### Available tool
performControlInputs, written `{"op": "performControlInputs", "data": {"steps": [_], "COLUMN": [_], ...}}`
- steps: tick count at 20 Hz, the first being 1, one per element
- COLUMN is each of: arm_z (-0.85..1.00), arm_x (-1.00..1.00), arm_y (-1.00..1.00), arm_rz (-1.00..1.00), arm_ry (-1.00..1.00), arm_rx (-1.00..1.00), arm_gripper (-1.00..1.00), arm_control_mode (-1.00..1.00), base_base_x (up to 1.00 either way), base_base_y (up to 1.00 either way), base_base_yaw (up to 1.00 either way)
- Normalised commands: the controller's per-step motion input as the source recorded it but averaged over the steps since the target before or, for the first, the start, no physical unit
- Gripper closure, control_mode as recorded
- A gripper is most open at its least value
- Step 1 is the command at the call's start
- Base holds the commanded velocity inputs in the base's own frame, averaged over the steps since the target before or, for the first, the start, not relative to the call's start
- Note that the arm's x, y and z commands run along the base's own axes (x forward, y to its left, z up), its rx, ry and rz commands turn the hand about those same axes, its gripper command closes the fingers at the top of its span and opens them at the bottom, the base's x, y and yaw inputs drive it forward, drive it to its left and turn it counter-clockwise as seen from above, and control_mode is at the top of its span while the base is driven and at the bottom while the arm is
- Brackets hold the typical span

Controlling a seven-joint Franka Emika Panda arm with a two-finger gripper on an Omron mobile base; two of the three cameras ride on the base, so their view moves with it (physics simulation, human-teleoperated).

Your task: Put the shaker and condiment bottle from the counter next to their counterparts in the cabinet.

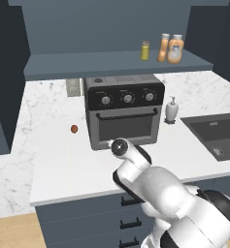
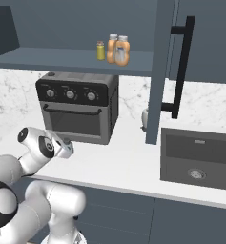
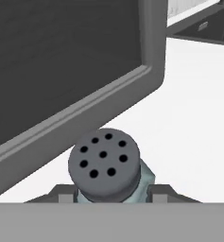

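Note:
The shaker (image 3: 106, 165), a pale blue-grey jar with a dark grey perforated cap, sits between my fingertips (image 3: 64, 191) in the hand view. My gripper (image 3: 111, 191) is shut on the shaker. The hand (image 2: 63, 146) is low over the counter (image 1: 63, 164), just in front of the black toaster oven (image 1: 123, 109). On the cabinet shelf (image 1: 87, 65) stand a yellow-green shaker (image 1: 144, 50) and, right of it, two orange pale-capped bottles (image 1: 163, 47) (image 1: 175, 49) side by side. From the right base view they are the yellow-green shaker (image 2: 100, 50) and the bottles (image 2: 112, 48) (image 2: 122, 51).
The oven's front is close ahead of the hand. A white soap dispenser (image 1: 172, 109) stands right of the oven, beside the dark sink (image 1: 218, 133). A small reddish-brown object (image 1: 74, 129) lies left of the oven. An open cabinet door (image 2: 162, 71) hangs beside the shelf.

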Motion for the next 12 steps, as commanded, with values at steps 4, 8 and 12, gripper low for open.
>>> {"op": "performControlInputs", "data": {"steps": [4, 8, 12], "arm_z": [0.0, 0.04, 0.17], "arm_x": [-0.49, -0.59, -0.62], "arm_y": [-0.04, -0.15, -0.16], "arm_rz": [0.0, 0.01, 0.05], "arm_ry": [-0.04, -0.05, -0.07], "arm_rx": [0.0, 0.0, 0.01], "arm_gripper": [1.0, 1.0, 1.0], "arm_control_mode": [-1.0, -1.0, -1.0], "base_base_x": [0.0, 0.0, 0.0], "base_base_y": [0.0, 0.0, 0.0], "base_base_yaw": [0.0, 0.0, 0.0]}}
